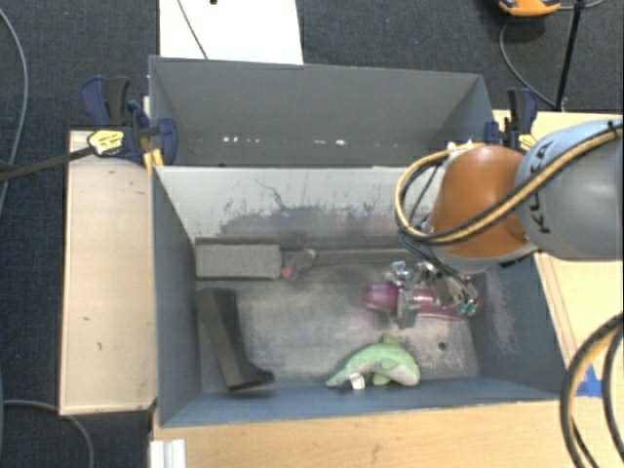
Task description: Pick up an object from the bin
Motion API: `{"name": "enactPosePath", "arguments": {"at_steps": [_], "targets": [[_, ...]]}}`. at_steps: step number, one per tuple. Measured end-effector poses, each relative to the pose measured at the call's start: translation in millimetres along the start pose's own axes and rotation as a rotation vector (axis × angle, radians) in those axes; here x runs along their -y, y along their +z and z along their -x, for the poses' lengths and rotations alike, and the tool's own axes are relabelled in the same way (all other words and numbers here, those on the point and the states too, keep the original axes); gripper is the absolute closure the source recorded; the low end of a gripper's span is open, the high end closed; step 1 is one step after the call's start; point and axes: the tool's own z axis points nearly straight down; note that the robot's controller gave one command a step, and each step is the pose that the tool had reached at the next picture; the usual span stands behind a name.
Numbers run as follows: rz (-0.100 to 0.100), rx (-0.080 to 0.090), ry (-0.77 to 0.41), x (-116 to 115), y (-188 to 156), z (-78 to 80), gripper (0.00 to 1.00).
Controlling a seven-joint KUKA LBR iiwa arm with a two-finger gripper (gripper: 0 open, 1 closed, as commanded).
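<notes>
end effector (pixel 417 283) over purple object (pixel 382 298), can't tell its grip, green plush (pixel 375 367) nearby

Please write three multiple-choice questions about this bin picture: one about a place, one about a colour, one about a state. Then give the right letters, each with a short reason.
1. Where in the bin does the green soft toy lie?
A) by the wall at the view's bottom, near the middle
B) in the far left corner
C) outside the bin

2. What colour is the thing right at the gripper?
A) yellow
B) purple
C) white

3. How is the grey block?
A) lifted by the gripper
B) lying flat on the floor by the far wall
C) standing on the green toy

Answers:
1 A: it lies on the floor's lower edge.
2 B: the purple thing lies under the gripper.
3 B: it rests well to the gripper's left.
</notes>
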Motion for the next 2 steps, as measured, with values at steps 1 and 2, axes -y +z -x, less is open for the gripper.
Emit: {"name": "enactPosePath", "arguments": {"at_steps": [1, 2], "targets": [[0.000, 0.000, 0.000, 0.0, 0.0, 0.0, 1.00], [0.000, 0.002, -0.070, 2.7, -0.3, -12.8, 1.00]]}}
